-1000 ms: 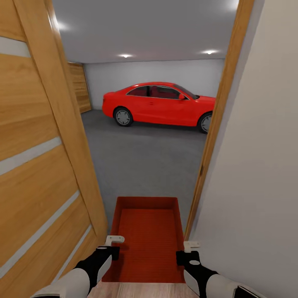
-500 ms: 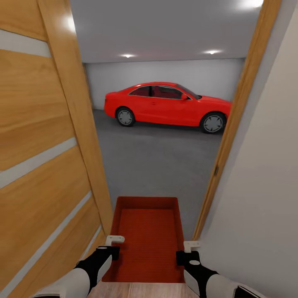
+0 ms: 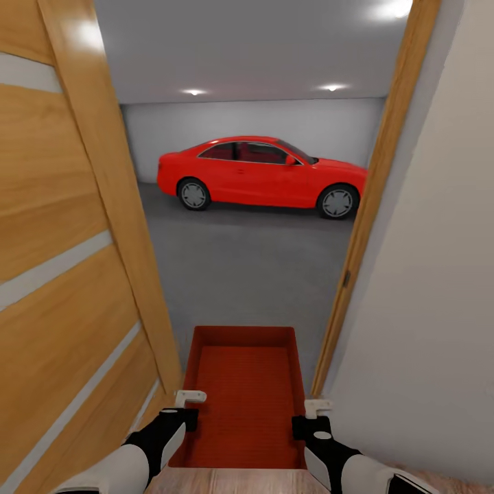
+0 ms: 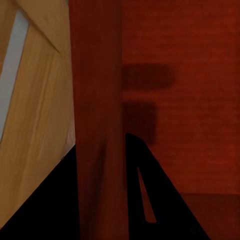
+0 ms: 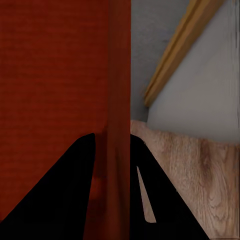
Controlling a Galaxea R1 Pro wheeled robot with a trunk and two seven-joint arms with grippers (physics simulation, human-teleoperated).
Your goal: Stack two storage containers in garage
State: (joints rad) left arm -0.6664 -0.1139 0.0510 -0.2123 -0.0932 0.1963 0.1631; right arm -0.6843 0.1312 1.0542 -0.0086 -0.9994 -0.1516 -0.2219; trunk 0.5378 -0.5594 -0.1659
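The orange-red rectangular open-top storage container (image 3: 245,401) is carried level in front of the robot, between the two arms, at the threshold of a doorway. The left gripper (image 3: 186,406) is closed on the container's left side wall; in the left wrist view its two dark fingers (image 4: 45,200) stand either side of that wall, one inside the bin and one outside, pressed against it. The right gripper (image 3: 310,415) is likewise clamped on the right side wall, and the right wrist view shows its dark fingers (image 5: 55,185) straddling the wall in the same manner. The container's ribbed inner bottom is visible and holds nothing. On the left of the head view stands an open light wooden door with pale horizontal inlay strips (image 3: 62,274), close beside the container's left edge. On the right, a wooden door frame (image 3: 374,199) borders a plain white wall (image 3: 432,309). A strip of light wood plank flooring (image 3: 226,480) lies beneath the near end of the container. Beyond the doorway lies the dark grey concrete floor (image 3: 254,267) of the garage, with a red two-door car (image 3: 261,173) parked side-on before the white back wall, well apart from the container.
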